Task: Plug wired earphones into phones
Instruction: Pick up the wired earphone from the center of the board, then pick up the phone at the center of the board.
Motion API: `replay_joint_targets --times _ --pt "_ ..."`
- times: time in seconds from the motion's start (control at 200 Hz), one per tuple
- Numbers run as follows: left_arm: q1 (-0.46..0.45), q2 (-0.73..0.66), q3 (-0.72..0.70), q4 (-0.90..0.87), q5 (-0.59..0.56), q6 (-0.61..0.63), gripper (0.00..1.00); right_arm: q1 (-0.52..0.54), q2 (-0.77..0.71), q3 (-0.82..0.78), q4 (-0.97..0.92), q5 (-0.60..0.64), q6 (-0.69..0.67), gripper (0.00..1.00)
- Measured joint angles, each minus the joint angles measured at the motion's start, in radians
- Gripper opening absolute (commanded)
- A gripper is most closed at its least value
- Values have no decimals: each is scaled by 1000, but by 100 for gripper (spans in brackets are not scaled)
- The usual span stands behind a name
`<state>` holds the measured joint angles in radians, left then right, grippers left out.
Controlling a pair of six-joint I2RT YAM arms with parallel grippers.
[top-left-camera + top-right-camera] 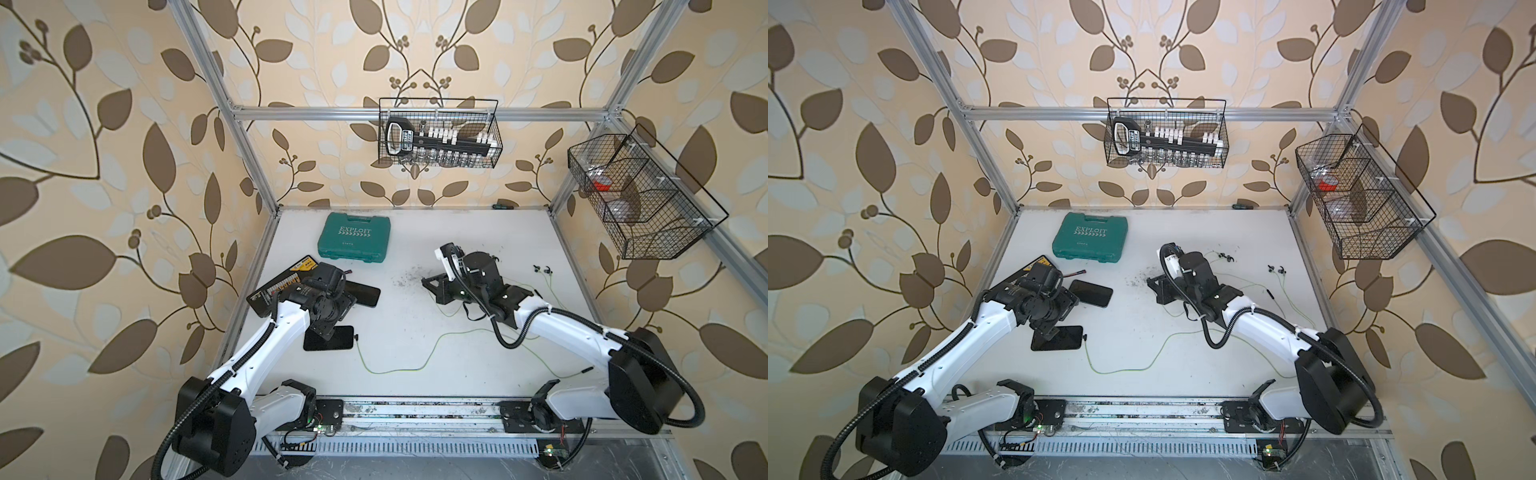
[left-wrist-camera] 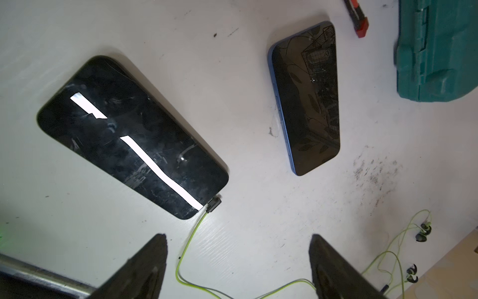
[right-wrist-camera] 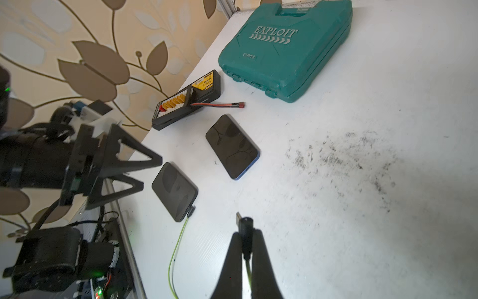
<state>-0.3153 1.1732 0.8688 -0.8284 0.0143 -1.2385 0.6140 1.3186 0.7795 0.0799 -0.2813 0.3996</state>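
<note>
Beside the teal plastic tool case [image 3: 284, 49], on the white tabletop [image 3: 362, 233], lie two flat black glossy smartphones: the blue-edged phone [image 3: 232, 146] nearer the case has nothing plugged in, while the black-edged phone [image 3: 174, 191] farther from the case has the small black plug [image 2: 213, 204] of one thin yellow-green earphone cable [image 2: 188, 240] seated in its end. Farther from the case, the right gripper [image 3: 244, 248] is clamped on the black plug [image 3: 244, 224] of the second earphone cable above the tabletop. The left gripper [image 2: 238, 261] hovers over the plugged-in phone with its fingers [image 2: 144, 266] spread apart, gripping nothing; a black tray of yellow-white connectors [image 3: 187, 99] lies just beside the case.
</note>
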Motion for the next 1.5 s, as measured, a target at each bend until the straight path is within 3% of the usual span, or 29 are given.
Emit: replay_joint_targets --times 0.125,0.34,0.6,1.05,1.5 --pt "-27 103 77 -16 -46 -48 88 17 -86 -135 67 11 -7 0" --pt "-39 319 206 -32 -77 -104 90 47 -96 -300 249 55 -5 0" --pt "-65 554 393 -108 -105 -127 96 105 -165 -389 353 192 -36 0" --pt "-66 687 478 -155 -104 -206 99 127 -167 -390 396 251 -46 0" --pt "-66 756 486 -71 -97 -291 99 146 -157 -390 396 264 -55 0"
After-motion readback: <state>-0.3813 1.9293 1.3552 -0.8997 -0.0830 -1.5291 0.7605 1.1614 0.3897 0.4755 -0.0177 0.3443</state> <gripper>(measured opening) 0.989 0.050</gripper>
